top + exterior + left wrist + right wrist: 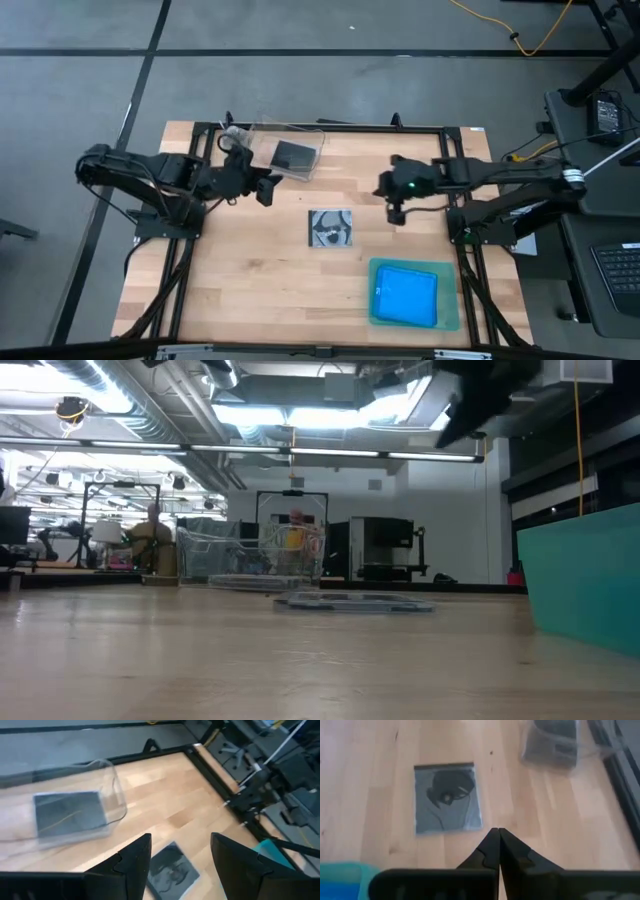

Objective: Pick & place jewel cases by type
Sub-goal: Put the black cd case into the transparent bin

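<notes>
Square patterned case (330, 228) – flat on wood.

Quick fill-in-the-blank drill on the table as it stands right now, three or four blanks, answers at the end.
1. The patterned case lies on the bare ____, outside both containers.
2. The dark case lies inside the ____ tub.
3. The green tray holds a ____ case.
4. The right gripper has its fingers ____, while the left gripper is open.

Missing words: table; clear; blue; shut
</notes>
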Available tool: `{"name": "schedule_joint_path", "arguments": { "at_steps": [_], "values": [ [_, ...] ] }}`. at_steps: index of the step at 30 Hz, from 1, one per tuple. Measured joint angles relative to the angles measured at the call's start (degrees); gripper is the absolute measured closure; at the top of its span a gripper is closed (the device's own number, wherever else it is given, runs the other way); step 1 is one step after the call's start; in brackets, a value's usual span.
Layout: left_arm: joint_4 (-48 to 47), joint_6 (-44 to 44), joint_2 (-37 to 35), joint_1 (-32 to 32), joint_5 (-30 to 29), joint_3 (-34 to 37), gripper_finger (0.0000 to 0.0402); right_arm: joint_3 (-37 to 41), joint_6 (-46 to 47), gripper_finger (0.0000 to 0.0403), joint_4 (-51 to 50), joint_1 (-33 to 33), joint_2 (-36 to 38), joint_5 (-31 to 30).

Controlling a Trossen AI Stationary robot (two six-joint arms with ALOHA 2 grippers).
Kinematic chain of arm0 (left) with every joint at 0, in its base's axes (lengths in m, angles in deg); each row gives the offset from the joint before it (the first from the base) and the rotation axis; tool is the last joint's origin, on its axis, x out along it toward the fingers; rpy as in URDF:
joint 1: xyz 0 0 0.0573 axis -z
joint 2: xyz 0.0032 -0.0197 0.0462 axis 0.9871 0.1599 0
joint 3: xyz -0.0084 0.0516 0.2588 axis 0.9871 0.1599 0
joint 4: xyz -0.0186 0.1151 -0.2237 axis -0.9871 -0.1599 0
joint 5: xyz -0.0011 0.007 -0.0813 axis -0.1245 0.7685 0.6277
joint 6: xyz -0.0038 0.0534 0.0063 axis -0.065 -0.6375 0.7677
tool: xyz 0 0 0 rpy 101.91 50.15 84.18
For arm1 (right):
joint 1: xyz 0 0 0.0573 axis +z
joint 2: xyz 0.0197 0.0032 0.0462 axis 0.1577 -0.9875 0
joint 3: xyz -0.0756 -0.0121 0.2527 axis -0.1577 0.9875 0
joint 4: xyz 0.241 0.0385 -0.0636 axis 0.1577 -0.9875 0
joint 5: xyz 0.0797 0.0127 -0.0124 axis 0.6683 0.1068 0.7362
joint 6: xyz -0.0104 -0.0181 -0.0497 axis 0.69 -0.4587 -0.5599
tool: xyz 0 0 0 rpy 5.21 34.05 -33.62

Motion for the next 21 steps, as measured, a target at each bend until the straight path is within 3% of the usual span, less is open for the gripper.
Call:
{"name": "schedule_joint_path", "arguments": {
  "at_steps": [8,21],
  "values": [
    [-6.24,7.76,5.55,1.75,-1.72,0.00,0.0206,13.67,5.66,0.0396,4.32,0.04,7.59,0.21],
    [-7.47,18.57,22.05,1.75,6.77,0.00,0.0206,19.96,3.16,0.0396,15.04,0.04,0.73,2.02]
  ]
}}
